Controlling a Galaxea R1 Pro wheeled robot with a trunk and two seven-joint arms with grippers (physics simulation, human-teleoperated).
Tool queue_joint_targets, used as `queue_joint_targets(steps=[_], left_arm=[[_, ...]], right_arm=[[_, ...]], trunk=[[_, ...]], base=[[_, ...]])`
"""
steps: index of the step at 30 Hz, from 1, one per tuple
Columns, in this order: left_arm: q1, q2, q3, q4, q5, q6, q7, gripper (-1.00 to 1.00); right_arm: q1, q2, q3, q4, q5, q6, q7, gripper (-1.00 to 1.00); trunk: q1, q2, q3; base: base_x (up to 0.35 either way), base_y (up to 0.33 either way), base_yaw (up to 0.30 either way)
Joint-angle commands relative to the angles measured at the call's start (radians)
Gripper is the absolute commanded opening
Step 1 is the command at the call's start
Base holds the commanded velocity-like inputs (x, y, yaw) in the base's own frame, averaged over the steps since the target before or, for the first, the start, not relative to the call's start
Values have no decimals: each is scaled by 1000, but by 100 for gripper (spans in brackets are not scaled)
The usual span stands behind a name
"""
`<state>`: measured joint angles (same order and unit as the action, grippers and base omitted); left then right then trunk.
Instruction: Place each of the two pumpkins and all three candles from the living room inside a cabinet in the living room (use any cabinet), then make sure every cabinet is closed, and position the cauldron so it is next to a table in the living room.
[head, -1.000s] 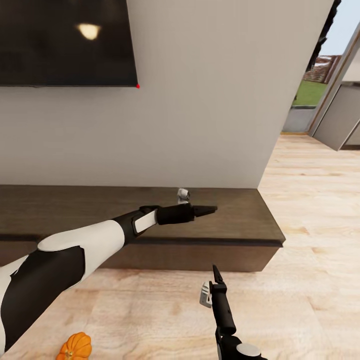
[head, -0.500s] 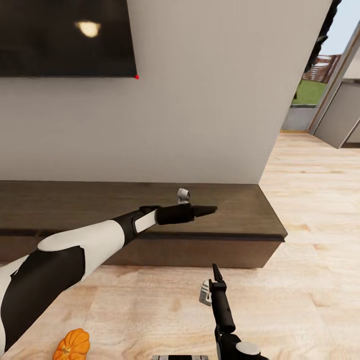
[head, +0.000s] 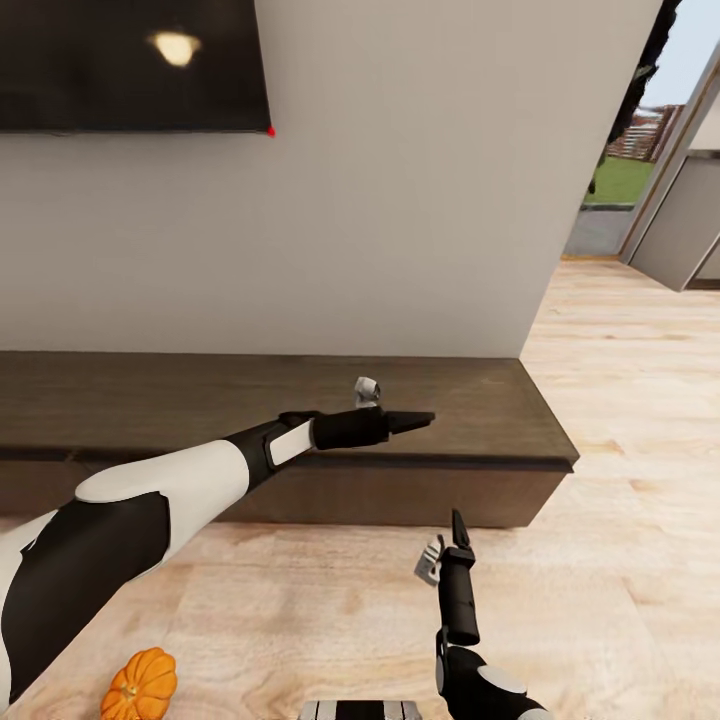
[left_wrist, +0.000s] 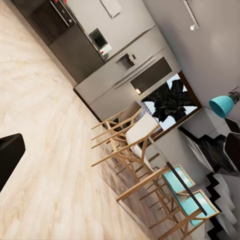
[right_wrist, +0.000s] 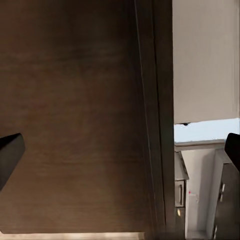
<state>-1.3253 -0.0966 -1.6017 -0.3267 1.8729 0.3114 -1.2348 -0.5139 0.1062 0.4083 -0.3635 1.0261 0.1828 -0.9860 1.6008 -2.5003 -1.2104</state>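
the long dark cabinet (head: 300, 400) is being faced, its fronts shut, against the pale wall (head: 400, 200). the left end effector (head: 418, 420) is being held out above the cabinet's top; whether it is open cannot be told. the right end effector (head: 460, 524) is being held spread wide, empty, before the cabinet's front. one pumpkin (head: 139, 684) is lying on the floor (head: 620, 560) near the cabinet.

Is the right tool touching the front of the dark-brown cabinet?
Apart. In the head view, the right tool's tip shows in front of the cabinet's lower edge.
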Motion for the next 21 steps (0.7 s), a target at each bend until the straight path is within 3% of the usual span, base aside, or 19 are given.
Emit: queue_joint_targets(steps=[1,11,21], left_arm=[[0,0,0,0,0,0,0,100],[0,-3,0,0,0,0,0,100],[0,2,0,0,2,-1,0,100]], right_arm=[[0,-1,0,0,0,0,-14,100],[0,-3,11,14,18,2,-55,100],[0,-1,31,17,21,1,-45,100]], trunk=[[0,0,-4],[5,-3,-43],[5,-3,-43]], base=[[0,0,0],[0,0,0],[0,0,0]])
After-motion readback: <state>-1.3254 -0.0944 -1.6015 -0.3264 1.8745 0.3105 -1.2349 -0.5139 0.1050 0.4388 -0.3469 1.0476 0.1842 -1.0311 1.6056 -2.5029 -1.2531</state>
